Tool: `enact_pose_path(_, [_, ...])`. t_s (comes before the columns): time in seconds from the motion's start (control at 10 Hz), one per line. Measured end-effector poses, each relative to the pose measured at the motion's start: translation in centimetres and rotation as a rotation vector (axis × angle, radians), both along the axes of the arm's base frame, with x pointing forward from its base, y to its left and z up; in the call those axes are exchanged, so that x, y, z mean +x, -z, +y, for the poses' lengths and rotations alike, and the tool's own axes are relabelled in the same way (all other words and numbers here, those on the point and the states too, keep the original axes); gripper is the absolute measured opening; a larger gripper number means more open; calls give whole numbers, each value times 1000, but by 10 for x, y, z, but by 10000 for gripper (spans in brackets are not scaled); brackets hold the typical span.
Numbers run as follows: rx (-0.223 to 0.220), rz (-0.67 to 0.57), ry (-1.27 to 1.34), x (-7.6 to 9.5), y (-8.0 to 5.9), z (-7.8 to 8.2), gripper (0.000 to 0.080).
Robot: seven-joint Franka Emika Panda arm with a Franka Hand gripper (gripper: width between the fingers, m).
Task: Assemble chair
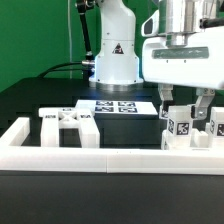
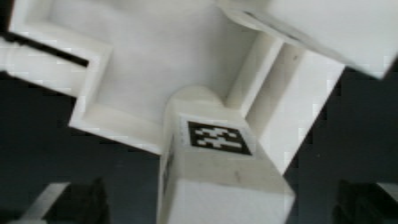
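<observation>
Black tabletop (image 1: 30,100) under a green backdrop (image 1: 30,40) holds the loose chair parts (image 1: 65,122) behind the white rail (image 1: 100,158), and my gripper (image 1: 185,108) straddles the tagged leg (image 1: 183,127) at the exterior view's right, fingers (image 1: 163,100) apart and clear of it, in my judgement so that it can stand unaided.

Bright, even light is thrown from above. In the exterior view, detail is washed out on the white tagged chair part (image 1: 181,128), and the black table (image 1: 40,100) around it is left nearly featureless. In the wrist view it is rendered blurred.
</observation>
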State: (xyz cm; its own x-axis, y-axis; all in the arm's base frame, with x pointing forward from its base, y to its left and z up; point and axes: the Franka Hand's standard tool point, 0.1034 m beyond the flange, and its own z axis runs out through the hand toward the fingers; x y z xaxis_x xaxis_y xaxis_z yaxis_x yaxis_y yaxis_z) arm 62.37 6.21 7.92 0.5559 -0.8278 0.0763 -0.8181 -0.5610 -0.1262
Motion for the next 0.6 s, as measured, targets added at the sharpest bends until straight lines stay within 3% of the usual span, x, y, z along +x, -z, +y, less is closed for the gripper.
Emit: enact_pose_path(0.6, [-73,-2,-471,0,1,-7,649])
